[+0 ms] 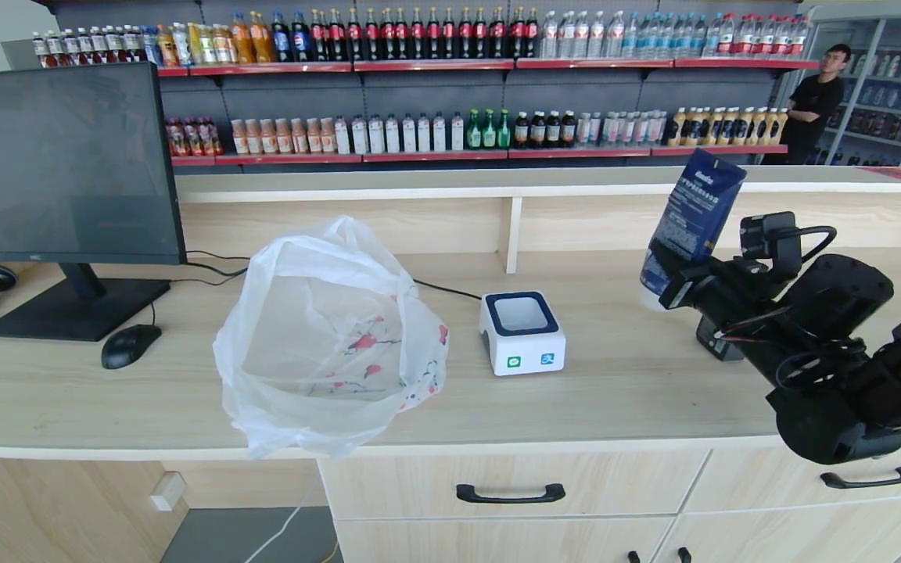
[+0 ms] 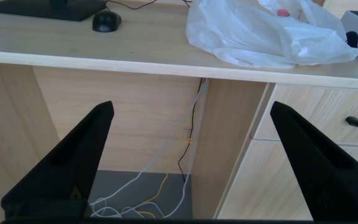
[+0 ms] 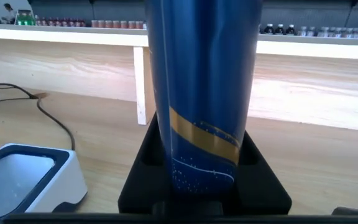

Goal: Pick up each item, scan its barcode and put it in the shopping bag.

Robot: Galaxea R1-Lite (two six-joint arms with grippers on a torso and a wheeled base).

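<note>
Parked before the counter (image 1: pixel 622 391), above the level of its top: left gripper (image 2: pixel 188 162), fingers spread wide, nothing between them.

Up over the counter, clamped in the right gripper (image 1: pixel 673 289): a blue pouch (image 1: pixel 693 215), pinched near its base, fingers closed against both faces. Standing tall above the fingers, top tilted a little to one side. Likely top-heavy with so low a grip; could sag, swing or slide through the fingers on a quick turn. Cannot tell which face carries the barcode; might miss the scan if turned the wrong way.

Beside the fingers, toward the robot's left, apart from the pouch: the white scanner (image 1: pixel 522 332), window facing up. Could be knocked or shoved along the counter if the pouch's bottom came down too low over it.

Beyond the scanner from the fingers, well apart: the shopping bag (image 1: pixel 329 336), thin, slumped, mouth gaping upward but soft-rimmed. Might fold shut under a pouch dropped on its rim, spilling it onto the counter. Reaches the counter's front edge, so could be dragged off by a sideways push.

Farther left again: a mouse (image 1: pixel 131 345) and a monitor (image 1: pixel 63 164), out of the way.
</note>
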